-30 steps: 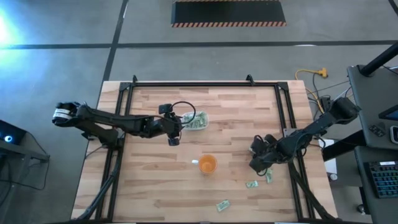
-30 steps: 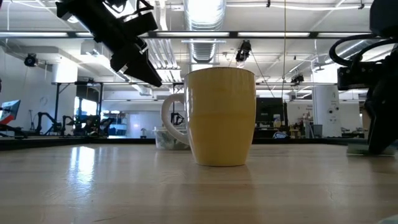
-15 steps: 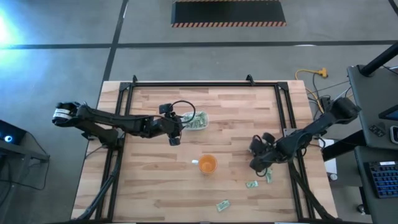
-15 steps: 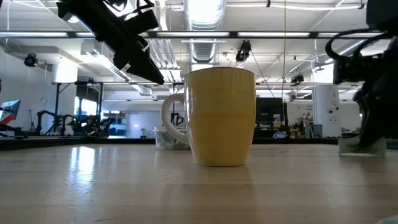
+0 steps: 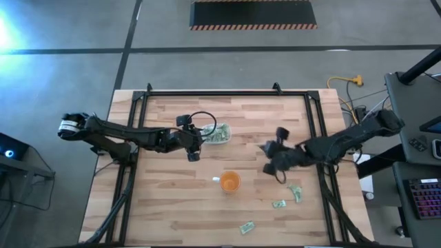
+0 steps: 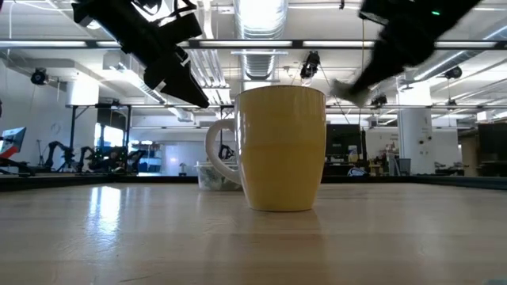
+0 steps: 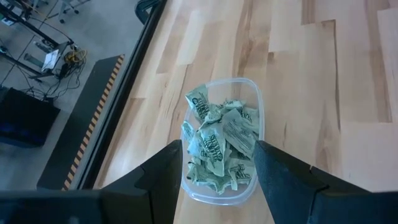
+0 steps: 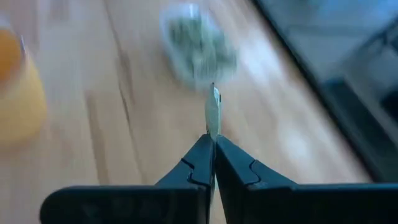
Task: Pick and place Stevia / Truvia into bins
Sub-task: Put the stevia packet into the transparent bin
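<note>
**Right tool carried one sachet above the worktop**

Nearest the front edge of the worktop (image 5: 172, 207), three loose sachets lay apart from each other: one close to the edge (image 5: 247, 226), one a little farther in (image 5: 278, 204), and one beside it toward the right rail (image 5: 296, 193). The orange cup (image 5: 229, 182) stood upright behind them, near the middle, with its white handle sticking out to the left.

The right tool (image 8: 214, 149) was above the worktop, to the right of the cup. Its fingers were clenched on a single sachet (image 8: 214, 106), which stood up on its edge between the tips.

Farther back, the clear tub (image 7: 252, 112) stood on the worktop, full of green and white sachets (image 7: 217, 146). The left tool (image 7: 219, 163) hung well above the worktop, at the left end of the tub. Its fingers were released and about half open, with nothing between them.
</note>
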Action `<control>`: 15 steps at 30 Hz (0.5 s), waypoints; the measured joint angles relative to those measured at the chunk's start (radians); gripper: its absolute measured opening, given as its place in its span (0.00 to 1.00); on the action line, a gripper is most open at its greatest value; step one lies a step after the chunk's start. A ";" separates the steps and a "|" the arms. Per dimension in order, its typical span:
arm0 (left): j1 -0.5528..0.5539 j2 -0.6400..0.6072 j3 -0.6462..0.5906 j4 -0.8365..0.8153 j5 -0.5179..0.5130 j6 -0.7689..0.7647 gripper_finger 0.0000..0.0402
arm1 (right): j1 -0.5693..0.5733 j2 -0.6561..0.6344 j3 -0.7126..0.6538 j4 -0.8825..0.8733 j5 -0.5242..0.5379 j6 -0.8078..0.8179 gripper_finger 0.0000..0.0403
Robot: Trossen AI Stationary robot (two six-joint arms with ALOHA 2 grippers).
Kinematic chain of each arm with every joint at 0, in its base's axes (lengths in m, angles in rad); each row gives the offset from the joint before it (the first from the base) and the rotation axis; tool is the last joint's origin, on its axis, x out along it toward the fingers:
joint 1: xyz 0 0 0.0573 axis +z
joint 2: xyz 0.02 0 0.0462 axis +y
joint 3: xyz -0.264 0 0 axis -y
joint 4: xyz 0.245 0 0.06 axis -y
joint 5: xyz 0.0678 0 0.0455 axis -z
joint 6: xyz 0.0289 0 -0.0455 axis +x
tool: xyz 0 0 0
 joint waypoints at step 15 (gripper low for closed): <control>-0.025 0.000 -0.016 -0.004 0.050 -0.028 0.45 | -0.547 0.122 0.014 0.505 -0.697 -0.376 0.02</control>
